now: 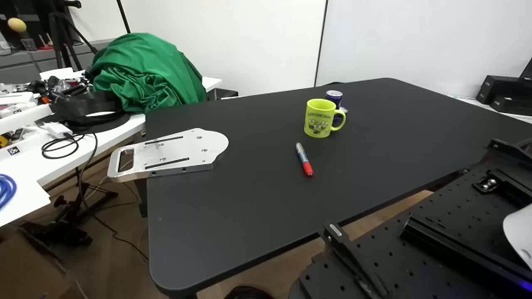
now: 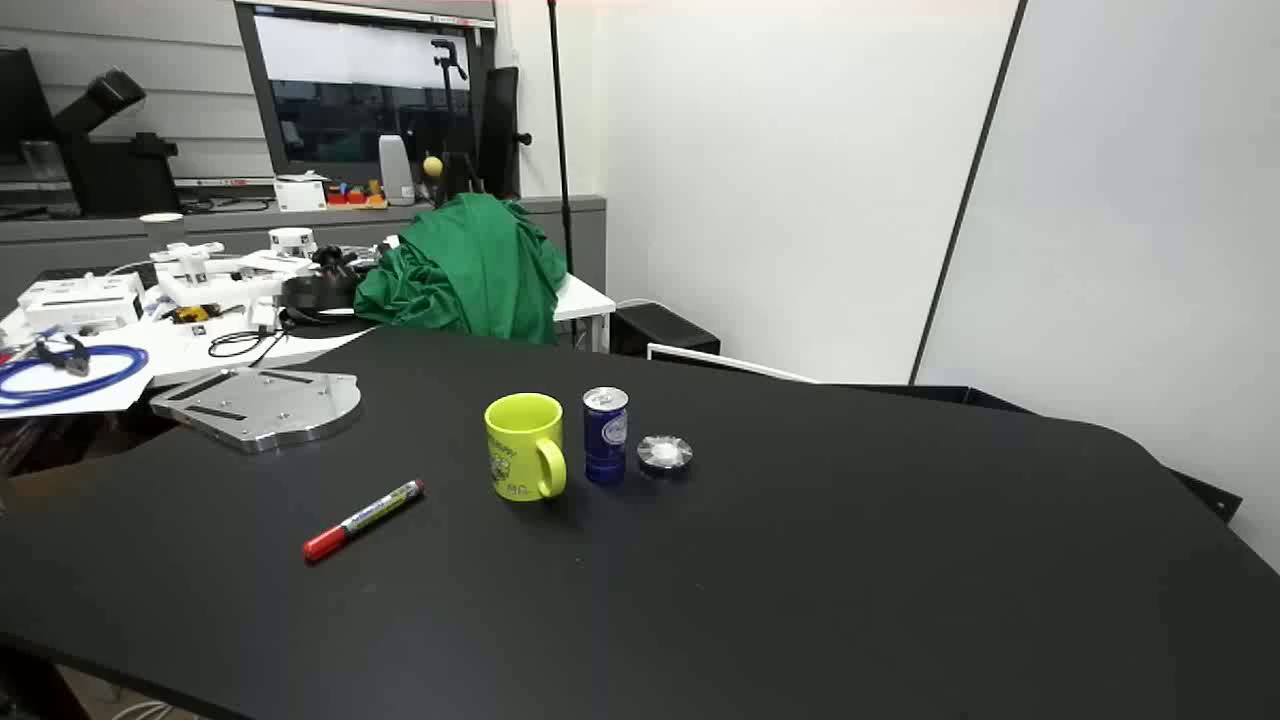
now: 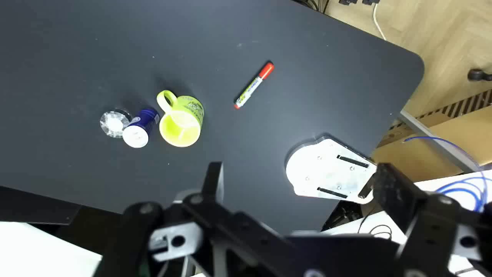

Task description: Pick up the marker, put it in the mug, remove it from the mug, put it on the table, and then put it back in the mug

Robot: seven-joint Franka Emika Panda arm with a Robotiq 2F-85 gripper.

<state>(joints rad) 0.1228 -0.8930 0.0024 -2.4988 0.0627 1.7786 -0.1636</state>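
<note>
Nearest in the wrist view, the pincer point(image 3: 301, 180) is spread wide, with nothing gripped. Beyond, the marker point(image 3: 252, 87) is seen flat on the table point(image 3: 326, 84); it could be rolled away by an uneven pinch. Farther off, the mug point(image 3: 182, 118) could be tipped by slanted insertion, or the can point(image 3: 143, 124) beside it bumped.

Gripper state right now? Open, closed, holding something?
Gripper: open, jaws wide apart in the wrist view, holding nothing.

Claw point(image 3: 300, 172) blurry in wrist view
</note>
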